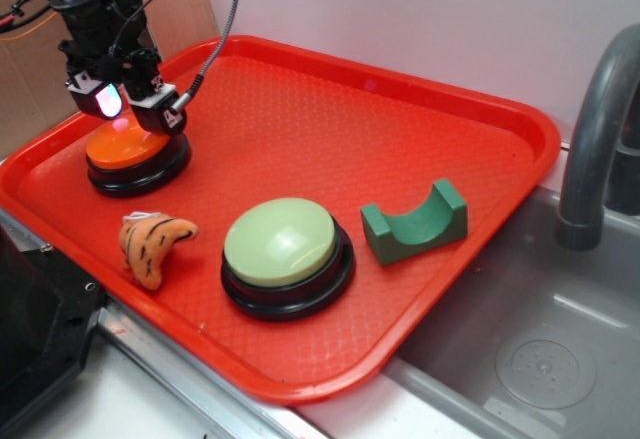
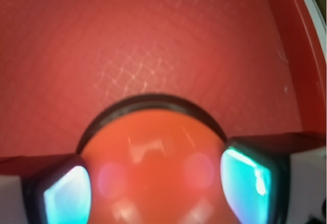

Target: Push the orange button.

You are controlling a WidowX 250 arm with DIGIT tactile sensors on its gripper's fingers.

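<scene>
The orange button (image 1: 128, 147), a glossy dome on a black round base, sits at the far left of the red tray (image 1: 400, 129). My gripper (image 1: 130, 111) hangs right over it, open, with its lit fingertips down at the top of the dome. In the wrist view the orange button (image 2: 153, 152) fills the space between my fingers (image 2: 248, 178), with my gripper (image 2: 156, 185) centred over it. I cannot tell whether the fingertips touch the dome.
A larger pale green button (image 1: 280, 244) stands near the tray's front. An orange striped plush toy (image 1: 150, 244) lies left of it and a green curved block (image 1: 415, 221) to its right. A grey sink (image 1: 540, 359) with a faucet (image 1: 600, 119) lies right of the tray.
</scene>
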